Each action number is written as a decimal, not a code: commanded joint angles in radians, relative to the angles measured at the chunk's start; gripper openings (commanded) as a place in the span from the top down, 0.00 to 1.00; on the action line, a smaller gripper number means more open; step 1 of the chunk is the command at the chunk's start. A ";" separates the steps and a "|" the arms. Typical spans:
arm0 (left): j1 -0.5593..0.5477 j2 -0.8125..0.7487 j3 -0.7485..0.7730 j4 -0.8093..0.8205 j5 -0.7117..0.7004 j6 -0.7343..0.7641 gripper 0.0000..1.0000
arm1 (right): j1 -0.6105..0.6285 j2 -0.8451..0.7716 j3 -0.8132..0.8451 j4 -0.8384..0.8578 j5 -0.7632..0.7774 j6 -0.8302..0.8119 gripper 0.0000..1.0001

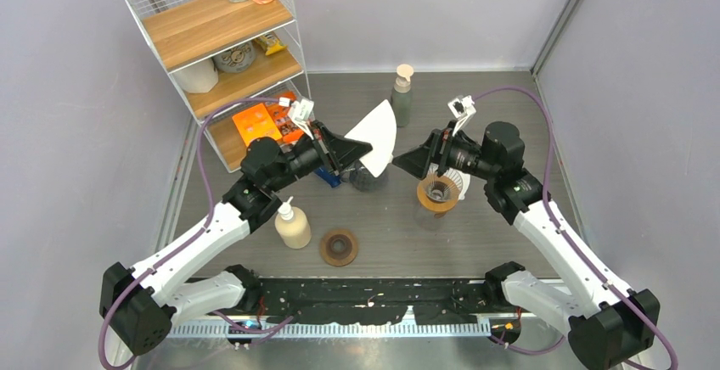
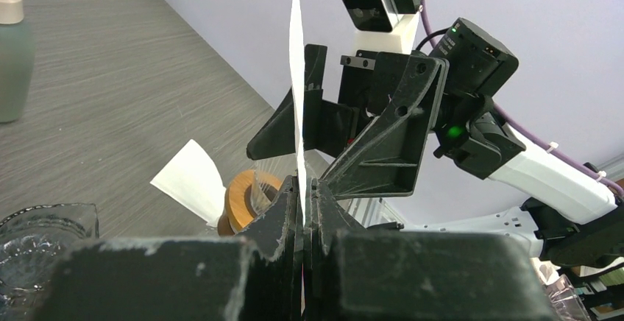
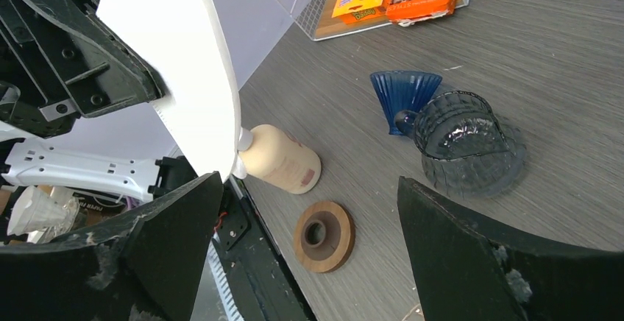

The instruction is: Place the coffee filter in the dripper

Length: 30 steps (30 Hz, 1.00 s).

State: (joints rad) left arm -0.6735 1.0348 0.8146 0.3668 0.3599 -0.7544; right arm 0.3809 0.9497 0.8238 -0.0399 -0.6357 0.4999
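step: transfer, coffee filter (image 1: 378, 137) aloft, left of dripper (image 1: 439, 192) | left pincer (image 1: 341, 154): clamped on its edge | right pincer (image 1: 406, 162): wide open, empty | next: likely swing right, lower point-down into dripper

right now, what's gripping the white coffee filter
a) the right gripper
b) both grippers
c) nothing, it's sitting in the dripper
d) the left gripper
d: the left gripper is shut on the coffee filter's lower edge and holds it up in the air, while the right gripper has its jaws wide apart and not closed on it.
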 commanded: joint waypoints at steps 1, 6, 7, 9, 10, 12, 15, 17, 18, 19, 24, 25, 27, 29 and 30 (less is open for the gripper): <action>0.004 -0.015 0.004 0.083 0.018 -0.015 1.00 | -0.004 0.014 0.031 0.093 -0.027 0.022 0.04; 0.003 -0.021 0.002 0.087 0.021 -0.018 1.00 | -0.004 0.032 0.036 0.096 -0.027 0.028 0.04; 0.004 -0.023 0.001 0.084 0.019 -0.015 1.00 | -0.004 0.032 0.037 0.087 -0.024 0.025 0.05; 0.003 -0.025 0.002 0.070 0.015 -0.001 1.00 | -0.004 0.030 0.037 0.077 -0.016 0.020 0.05; 0.005 -0.026 0.001 0.066 0.013 0.001 1.00 | -0.004 0.029 0.037 0.075 -0.015 0.015 0.04; 0.005 -0.025 0.001 0.066 0.018 0.000 1.00 | -0.004 0.026 0.038 0.067 -0.005 0.011 0.05; 0.004 -0.025 0.002 0.070 0.028 -0.005 1.00 | -0.004 0.026 0.040 0.078 -0.006 0.022 0.05; 0.005 -0.029 -0.001 0.080 0.033 -0.010 1.00 | -0.004 0.030 0.042 0.083 -0.013 0.028 0.05; 0.004 -0.029 -0.003 0.083 0.034 -0.014 1.00 | -0.004 0.034 0.043 0.083 -0.014 0.029 0.05; 0.004 -0.030 -0.003 0.087 0.033 -0.017 1.00 | -0.004 0.035 0.043 0.084 -0.016 0.031 0.05; 0.004 -0.027 -0.008 0.108 0.033 -0.041 1.00 | -0.004 0.030 0.039 0.094 0.005 0.055 0.05; 0.004 -0.027 -0.012 0.117 0.031 -0.046 1.00 | -0.004 0.028 0.037 0.097 0.012 0.066 0.04; 0.004 -0.029 -0.019 0.132 0.017 -0.063 1.00 | -0.004 0.020 0.022 0.125 0.026 0.097 0.05; 0.003 -0.026 -0.022 0.149 0.013 -0.077 1.00 | -0.004 0.013 0.002 0.180 0.020 0.143 0.05; 0.003 -0.023 -0.020 0.153 0.012 -0.082 1.00 | -0.004 0.010 -0.010 0.215 0.010 0.168 0.05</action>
State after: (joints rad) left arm -0.6735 1.0286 0.8009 0.4290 0.3779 -0.8055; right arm 0.3809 0.9844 0.8242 0.0227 -0.6300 0.5747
